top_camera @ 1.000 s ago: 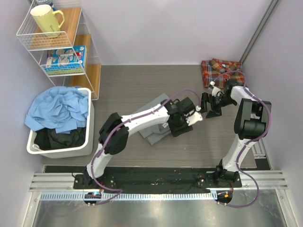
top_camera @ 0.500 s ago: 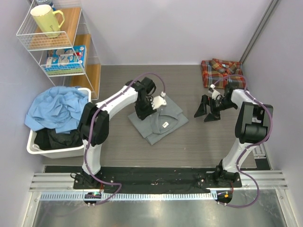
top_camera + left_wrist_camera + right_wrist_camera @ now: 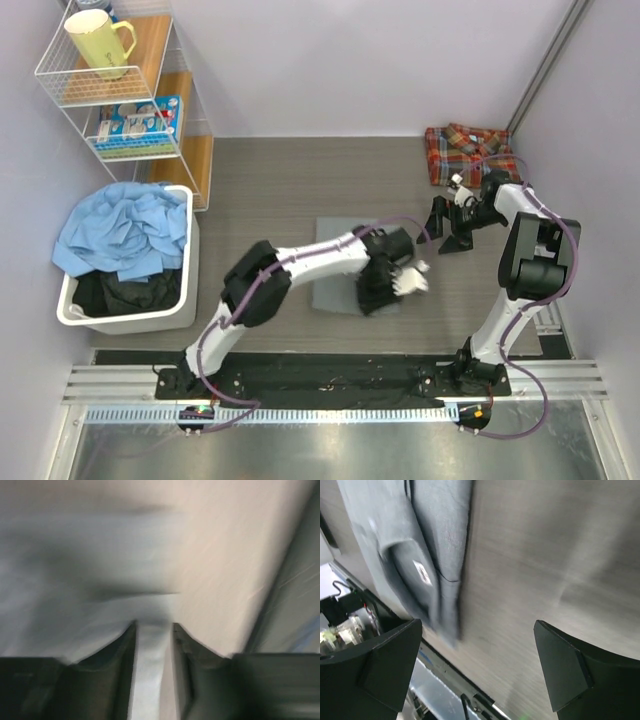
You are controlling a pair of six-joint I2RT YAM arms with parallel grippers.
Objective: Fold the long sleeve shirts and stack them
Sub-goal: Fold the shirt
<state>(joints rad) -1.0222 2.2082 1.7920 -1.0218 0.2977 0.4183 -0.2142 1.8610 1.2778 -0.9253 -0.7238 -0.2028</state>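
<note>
The grey shirt lies folded as a flat rectangle mid-table. My left gripper is down on its right front edge. The left wrist view is blurred, with the jaws nearly closed on a strip of grey cloth. The plaid shirt lies folded in the back right corner. My right gripper hovers wide open and empty between the two shirts. The right wrist view shows bare table between its fingers and the grey shirt with a white label off to one side.
A white laundry bin holding blue cloth stands at the left. A wire shelf with a yellow mug and a box stands at the back left. Walls close the back and right. A metal rail runs along the front.
My left gripper swung from the shirt's back left to its front right. The grey shirt turned from a diamond to a square and sits nearer the front. My right gripper shifted slightly back.
</note>
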